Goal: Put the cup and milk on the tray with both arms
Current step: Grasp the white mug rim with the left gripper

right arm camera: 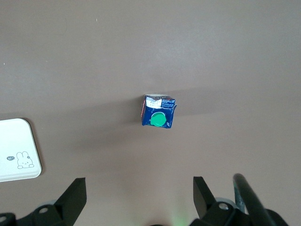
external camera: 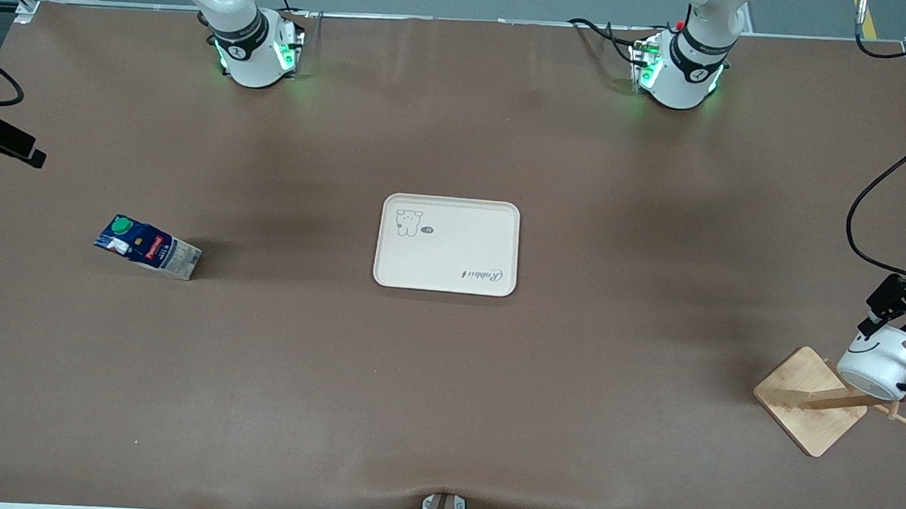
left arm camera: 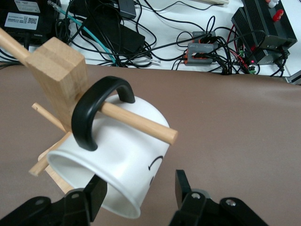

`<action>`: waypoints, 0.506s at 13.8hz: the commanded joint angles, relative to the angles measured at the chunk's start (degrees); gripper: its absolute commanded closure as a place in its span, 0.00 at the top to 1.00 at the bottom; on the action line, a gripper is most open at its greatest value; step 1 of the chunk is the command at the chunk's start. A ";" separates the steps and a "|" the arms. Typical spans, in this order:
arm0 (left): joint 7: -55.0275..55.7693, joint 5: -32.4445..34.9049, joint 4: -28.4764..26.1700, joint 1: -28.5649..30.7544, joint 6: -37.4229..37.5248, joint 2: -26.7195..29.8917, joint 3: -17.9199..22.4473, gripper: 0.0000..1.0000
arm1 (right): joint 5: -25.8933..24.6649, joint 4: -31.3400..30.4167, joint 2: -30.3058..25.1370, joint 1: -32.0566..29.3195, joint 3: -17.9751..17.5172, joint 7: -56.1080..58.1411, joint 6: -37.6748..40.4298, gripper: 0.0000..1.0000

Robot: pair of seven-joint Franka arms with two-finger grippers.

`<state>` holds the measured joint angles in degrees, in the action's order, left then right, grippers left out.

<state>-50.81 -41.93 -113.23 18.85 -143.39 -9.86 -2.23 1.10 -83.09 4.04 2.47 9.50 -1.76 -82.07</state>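
Note:
The cup is a white mug with a black smiley face, and it hangs tilted by its black handle on a wooden peg. My left gripper is at the cup's rim, open. In the left wrist view the left gripper has one finger at the cup's mouth. The other finger stands off the outer wall with a gap. The milk, a dark blue carton with a green cap, stands toward the right arm's end. My right gripper hovers open high above the table near the milk. The cream tray lies mid-table with nothing on it.
The peg belongs to a wooden rack with a square base and a post at the left arm's end of the table. Cables and boxes lie off the table's edge by the rack. Brown table surrounds the tray.

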 commanded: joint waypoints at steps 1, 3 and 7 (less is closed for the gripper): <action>-2.62 -1.67 3.01 -0.13 -0.49 -2.44 -0.14 0.63 | -0.05 0.65 0.35 -0.53 -0.18 -0.18 -0.02 1.00; -3.06 -1.67 3.28 -0.21 -0.49 -2.62 -0.23 0.47 | 0.04 0.65 0.35 -0.53 -0.18 -0.18 0.15 1.00; -3.06 -1.58 3.28 -0.65 -0.40 -2.53 -0.84 0.15 | -0.05 0.65 0.44 -0.53 -0.18 -0.09 0.15 1.00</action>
<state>-52.10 -42.00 -110.76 18.60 -143.28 -12.01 -2.87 1.10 -83.09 4.15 2.46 9.54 -1.76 -82.09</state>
